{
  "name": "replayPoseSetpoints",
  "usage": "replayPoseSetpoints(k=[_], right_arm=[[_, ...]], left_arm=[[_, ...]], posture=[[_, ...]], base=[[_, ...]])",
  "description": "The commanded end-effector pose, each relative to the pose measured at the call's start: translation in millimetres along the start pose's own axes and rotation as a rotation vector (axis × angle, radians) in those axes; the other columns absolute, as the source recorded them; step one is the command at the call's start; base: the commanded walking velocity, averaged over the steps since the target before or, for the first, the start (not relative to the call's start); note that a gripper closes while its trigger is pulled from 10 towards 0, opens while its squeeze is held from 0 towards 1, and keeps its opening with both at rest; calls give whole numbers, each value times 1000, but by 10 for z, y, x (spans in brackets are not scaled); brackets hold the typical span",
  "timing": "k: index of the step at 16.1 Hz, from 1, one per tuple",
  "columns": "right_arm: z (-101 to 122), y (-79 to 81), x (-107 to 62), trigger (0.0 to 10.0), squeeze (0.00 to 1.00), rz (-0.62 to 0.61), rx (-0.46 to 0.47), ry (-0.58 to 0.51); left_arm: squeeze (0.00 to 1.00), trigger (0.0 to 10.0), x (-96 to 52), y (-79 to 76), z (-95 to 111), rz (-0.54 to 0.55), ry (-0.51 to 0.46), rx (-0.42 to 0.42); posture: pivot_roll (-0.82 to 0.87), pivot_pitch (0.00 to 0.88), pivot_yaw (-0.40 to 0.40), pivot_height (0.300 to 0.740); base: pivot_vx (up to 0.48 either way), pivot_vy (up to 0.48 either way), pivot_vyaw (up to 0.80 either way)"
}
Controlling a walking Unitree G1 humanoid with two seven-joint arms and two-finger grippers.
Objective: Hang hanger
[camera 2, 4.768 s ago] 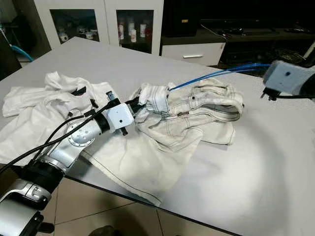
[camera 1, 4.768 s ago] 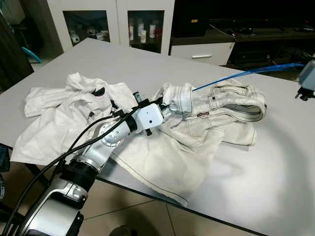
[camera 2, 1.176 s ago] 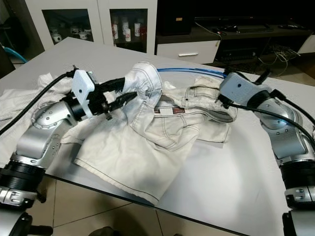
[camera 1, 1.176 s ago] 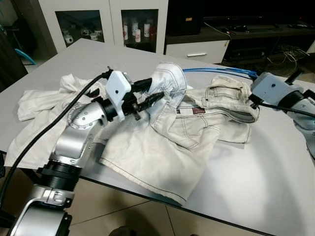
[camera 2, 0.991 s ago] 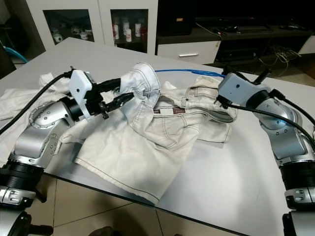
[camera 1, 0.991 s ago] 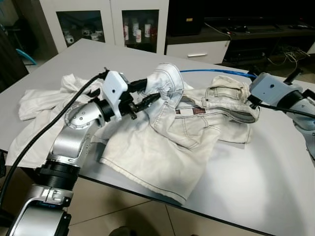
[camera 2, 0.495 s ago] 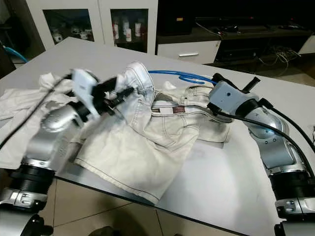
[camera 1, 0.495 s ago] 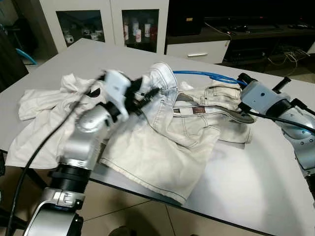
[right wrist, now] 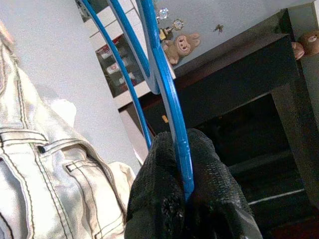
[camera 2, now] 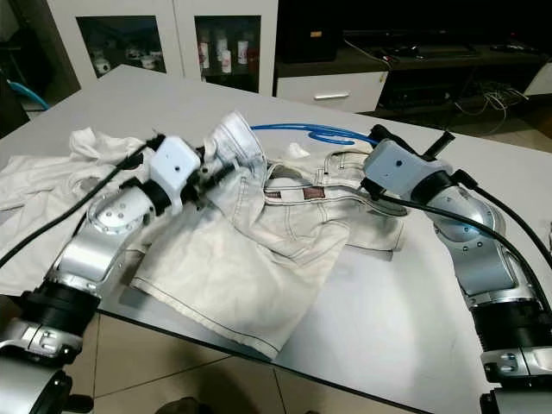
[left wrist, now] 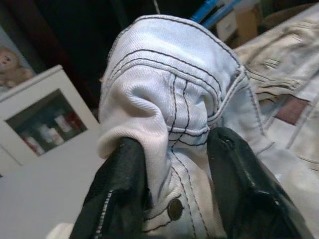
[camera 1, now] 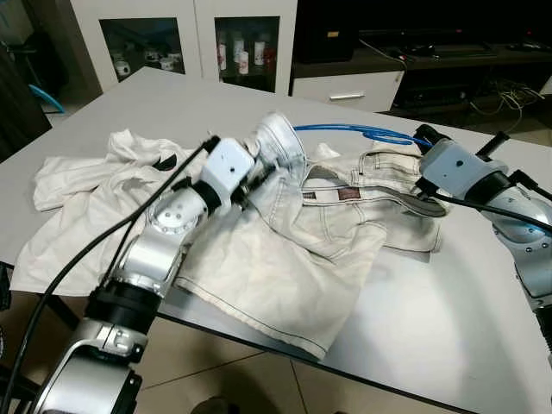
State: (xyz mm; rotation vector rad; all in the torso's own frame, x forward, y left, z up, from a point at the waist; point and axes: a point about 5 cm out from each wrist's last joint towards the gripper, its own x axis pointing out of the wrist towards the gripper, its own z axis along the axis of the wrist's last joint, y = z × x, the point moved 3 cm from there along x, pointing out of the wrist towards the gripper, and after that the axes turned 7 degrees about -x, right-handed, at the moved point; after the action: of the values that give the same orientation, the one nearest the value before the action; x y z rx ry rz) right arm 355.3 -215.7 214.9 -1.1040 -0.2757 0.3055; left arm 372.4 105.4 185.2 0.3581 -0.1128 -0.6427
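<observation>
Left hand: the left hand (camera 1: 259,177), centre-left of the left eye view, is clamped on a bunched part of the waistband of the pale denim shorts (camera 1: 297,250); in the left wrist view both black fingers (left wrist: 122,194) pinch the stitched fold and lift it off the worktop (camera 1: 466,328).

Right hand: the right hand (camera 2: 377,138), centre-right of the right eye view, is closed on the blue hanger (camera 2: 302,132); the right wrist view shows the blue wire (right wrist: 169,104) squeezed between its black fingers.

Hanger: it lies low across the upper middle of the frame, reaching from the right hand toward the raised waistband, with its far end near or behind the lifted fold. Whether it is already inside the garment I cannot tell.

Shorts: mostly spread flat at centre frame, one leg hanging toward the lower edge of the worktop.

Other clothing: a white shirt (camera 1: 86,198) lies crumpled at the left of the frame, untouched.

Done so far: both grasps look secure, the garment opening is held up and the hanger is brought to it.

Left to do: by my reading, getting the shorts properly onto the hanger, lifting them clear and hanging the hanger somewhere; no rail is visible.
</observation>
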Motion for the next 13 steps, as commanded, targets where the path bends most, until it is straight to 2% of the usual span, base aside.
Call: replayPoseSetpoints(k=[1,8,11,13], right_arm=[[70,-70,-2,10000,0,-38,4,-28],[31,-92,-15,10000,0,-45,11,-13],[-128,-203,-110,10000,0,-49,76,28],[-241,-288,-177,10000,0,-55,63,64]], left_arm=[[0,0,25,26,55,11,-21,18],[0,0,35,205,172,134,-115,-41],[0,0,-6,287,173,175,-142,-83],[0,0,-23,289,157,173,-143,-82]], posture=[[50,0,-29,723],[47,0,-31,723],[49,0,-28,723],[49,0,-26,723]], base=[[0,0,0],[0,0,0],[0,0,0],[0,0,0]])
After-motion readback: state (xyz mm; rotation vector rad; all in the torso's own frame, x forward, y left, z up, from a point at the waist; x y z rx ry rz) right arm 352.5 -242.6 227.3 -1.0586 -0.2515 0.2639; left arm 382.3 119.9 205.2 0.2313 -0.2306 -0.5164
